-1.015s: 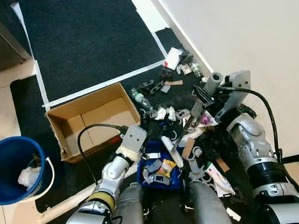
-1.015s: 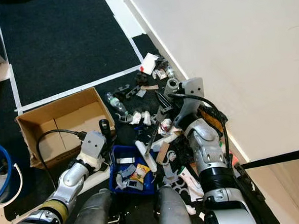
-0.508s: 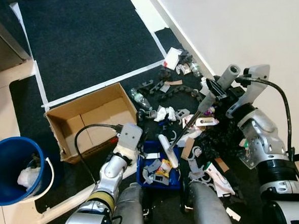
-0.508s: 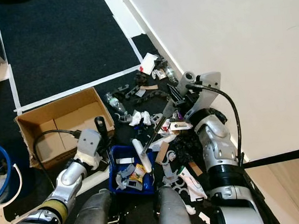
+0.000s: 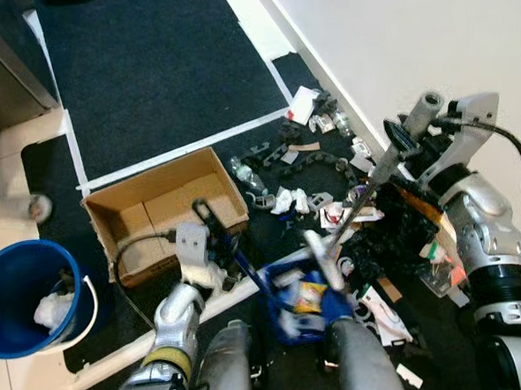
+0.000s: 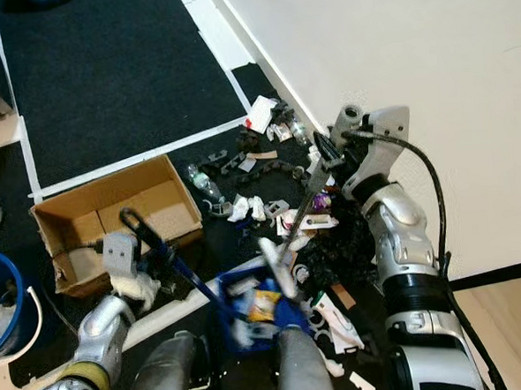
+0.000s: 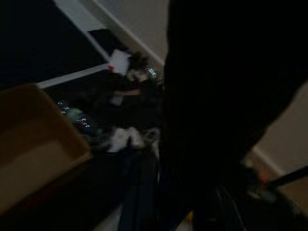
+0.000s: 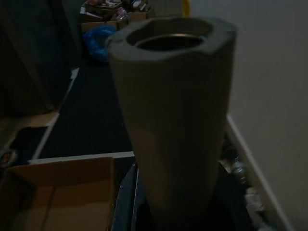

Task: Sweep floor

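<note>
With some litter (image 5: 313, 295) in the dustpan (image 5: 304, 305) beside the box (image 5: 160, 210), much remains by it; right gripper (image 5: 397, 145) clamps the broom (image 5: 356, 201), left gripper (image 5: 212, 242) the dustpan's handle.

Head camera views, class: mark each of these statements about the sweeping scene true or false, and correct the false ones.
1. The right gripper holds the broom handle. True.
2. The blue dustpan has litter in it. True.
3. The cardboard box is full of bottles. False: it looks bare inside.
4. The blue bucket stands against the white wall. False: it is on the robot's left, far from the wall.
5. Litter lies along the wall. True.
</note>
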Tool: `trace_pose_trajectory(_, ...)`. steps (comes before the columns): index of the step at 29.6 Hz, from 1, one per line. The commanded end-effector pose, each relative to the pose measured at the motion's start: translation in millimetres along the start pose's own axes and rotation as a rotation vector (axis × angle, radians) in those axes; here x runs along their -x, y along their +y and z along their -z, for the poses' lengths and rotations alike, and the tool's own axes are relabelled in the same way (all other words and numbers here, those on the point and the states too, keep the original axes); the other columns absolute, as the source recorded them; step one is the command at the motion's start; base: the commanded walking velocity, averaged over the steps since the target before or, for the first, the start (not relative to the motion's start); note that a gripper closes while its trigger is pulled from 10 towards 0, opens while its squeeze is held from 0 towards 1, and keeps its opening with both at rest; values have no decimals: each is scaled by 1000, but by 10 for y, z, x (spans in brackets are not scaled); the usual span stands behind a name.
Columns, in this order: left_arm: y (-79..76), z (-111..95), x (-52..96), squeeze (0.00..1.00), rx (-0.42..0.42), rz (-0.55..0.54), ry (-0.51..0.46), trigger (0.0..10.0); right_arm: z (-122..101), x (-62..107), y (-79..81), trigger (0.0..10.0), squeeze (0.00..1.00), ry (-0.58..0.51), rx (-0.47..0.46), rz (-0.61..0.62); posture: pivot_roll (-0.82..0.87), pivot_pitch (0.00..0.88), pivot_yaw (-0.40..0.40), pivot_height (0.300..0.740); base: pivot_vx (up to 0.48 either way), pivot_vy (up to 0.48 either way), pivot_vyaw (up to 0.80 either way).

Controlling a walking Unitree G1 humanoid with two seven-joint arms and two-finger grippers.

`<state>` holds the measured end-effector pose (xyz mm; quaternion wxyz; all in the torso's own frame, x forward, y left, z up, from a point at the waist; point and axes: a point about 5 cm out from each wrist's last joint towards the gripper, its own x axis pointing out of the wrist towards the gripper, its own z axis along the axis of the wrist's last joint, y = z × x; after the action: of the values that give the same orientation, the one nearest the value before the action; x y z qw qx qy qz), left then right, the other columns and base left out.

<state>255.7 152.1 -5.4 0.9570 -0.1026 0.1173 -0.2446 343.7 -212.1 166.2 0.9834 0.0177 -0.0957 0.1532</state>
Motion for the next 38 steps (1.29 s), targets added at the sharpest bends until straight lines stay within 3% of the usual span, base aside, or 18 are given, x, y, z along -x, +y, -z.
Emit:
trace_pose_trajectory(1,-138,88,-5,0,81,75,-4,10000,12,31,-53,10000,0,-15,-15,33,81,135,-66,740,0,0,0)
trace_pose_trajectory(15,-75,191,188,0,58,100,32,10000,-6,-34,-155,10000,0,-22,-10,120,113,111,-78,740,0,0,0)
trace_pose_trajectory(21,-64,349,343,0,21,93,122,10000,-114,-71,-206,10000,0,-93,-28,157,124,107,-77,740,0,0,0)
trace_pose_trajectory(23,-53,504,496,0,-13,89,222,10000,-245,-86,-308,10000,0,-184,-131,221,131,109,-71,740,0,0,0)
trace_pose_trajectory(29,-52,578,580,0,-22,89,268,10000,-365,-87,-399,10000,0,-262,-216,262,135,110,-66,740,0,0,0)
trace_pose_trajectory(38,-19,460,545,0,-52,101,200,10000,-194,-114,-251,10000,0,-162,-68,204,151,108,-66,740,0,0,0)
